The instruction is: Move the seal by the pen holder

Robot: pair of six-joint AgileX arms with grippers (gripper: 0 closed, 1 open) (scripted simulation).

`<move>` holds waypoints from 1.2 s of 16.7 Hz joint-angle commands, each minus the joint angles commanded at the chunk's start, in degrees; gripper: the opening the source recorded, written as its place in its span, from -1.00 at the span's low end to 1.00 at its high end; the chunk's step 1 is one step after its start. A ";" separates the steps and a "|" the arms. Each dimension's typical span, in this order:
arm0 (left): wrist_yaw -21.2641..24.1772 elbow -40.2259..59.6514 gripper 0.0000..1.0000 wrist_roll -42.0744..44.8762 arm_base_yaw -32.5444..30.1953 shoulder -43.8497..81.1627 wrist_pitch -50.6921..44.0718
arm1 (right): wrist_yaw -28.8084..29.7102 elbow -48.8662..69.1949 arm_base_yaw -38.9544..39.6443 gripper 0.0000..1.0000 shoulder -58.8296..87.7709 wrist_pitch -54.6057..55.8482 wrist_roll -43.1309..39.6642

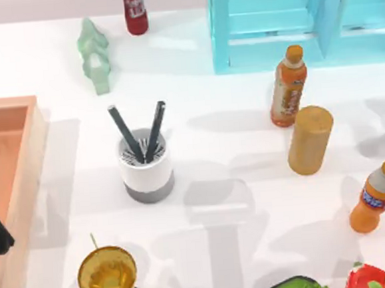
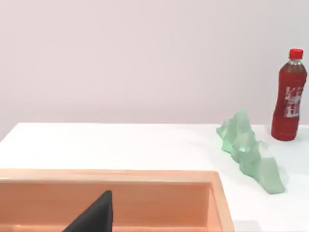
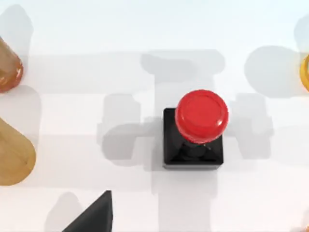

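White table [image 1: 250, 199], illegible bottle labels

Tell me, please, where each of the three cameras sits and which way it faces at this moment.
Top view: above the table, looking down on the pen holder; a dark arm part shows at its left edge.
Left wrist view: on the left arm, looking level across the orange tray toward the wall; a dark gripper tip shows.
Right wrist view: on the right arm, looking down on the seal; a dark gripper tip shows.
Shared: top and left wrist views both hold the red bottle and green ornament.
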 joint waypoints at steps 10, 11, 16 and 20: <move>0.00 0.00 1.00 0.00 0.00 0.00 0.00 | 0.04 42.65 -0.69 1.00 48.06 -31.12 -0.31; 0.00 0.00 1.00 0.00 0.00 0.00 0.00 | 0.05 44.57 -0.72 1.00 50.27 -32.66 -0.32; 0.00 0.00 1.00 0.00 0.00 0.00 0.00 | 0.05 47.08 -0.77 1.00 53.25 -34.76 -0.34; 0.00 0.00 1.00 0.00 0.00 0.00 0.00 | 0.05 46.02 -0.55 1.00 53.28 -33.70 -0.24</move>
